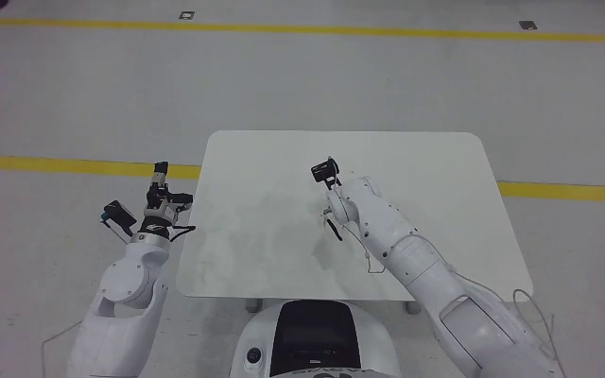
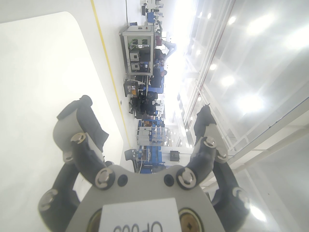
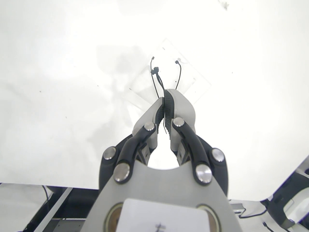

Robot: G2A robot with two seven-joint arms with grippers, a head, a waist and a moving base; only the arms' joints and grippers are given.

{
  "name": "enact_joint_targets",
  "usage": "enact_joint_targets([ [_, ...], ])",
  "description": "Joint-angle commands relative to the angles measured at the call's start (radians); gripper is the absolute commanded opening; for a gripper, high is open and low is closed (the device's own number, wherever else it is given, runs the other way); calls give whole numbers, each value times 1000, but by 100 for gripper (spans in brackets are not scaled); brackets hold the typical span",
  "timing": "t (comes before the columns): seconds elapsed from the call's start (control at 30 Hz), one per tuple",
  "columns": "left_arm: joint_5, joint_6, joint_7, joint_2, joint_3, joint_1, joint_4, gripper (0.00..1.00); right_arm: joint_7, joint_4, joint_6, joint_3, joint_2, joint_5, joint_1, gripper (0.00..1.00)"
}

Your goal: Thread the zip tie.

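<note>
Top view: I am reading the right gripper (image 1: 326, 173) as hanging over the middle of the table (image 1: 425, 189), forearm angled in from the near right side. The left gripper (image 1: 173, 186) is sitting off the table's left edge, well apart from the right one.

Left wrist view: the left fingers (image 2: 82, 117) are standing wide apart with nothing between them. They are pointing past the table's edge toward the room.

Right wrist view: the right gripper's pads are pressing together on the black zip tie (image 3: 157, 80). Its long axis is running in line with the fingers. Two strands are leaving the tips and meeting at the head just beyond, and a short end is poking out behind the pads. I am judging it looped through, but cannot confirm. A second tie (image 3: 179, 73) is lying beside it on a clear sheet (image 3: 198, 83). Any pull on the tail is going to need the left arm, which is the farther one.
</note>
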Motion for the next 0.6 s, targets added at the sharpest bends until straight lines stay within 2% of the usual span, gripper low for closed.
enact_joint_targets([
  [0.0,0,0,0,0,0,0,0,100,-1,27,6,-10,-9,3,16,0],
  [0.33,0,0,0,0,0,0,0,100,-16,160,-1,-50,-56,45,83,0],
  [0.57,0,0,0,0,0,0,0,100,-35,239,21,-63,-84,63,118,0],
])
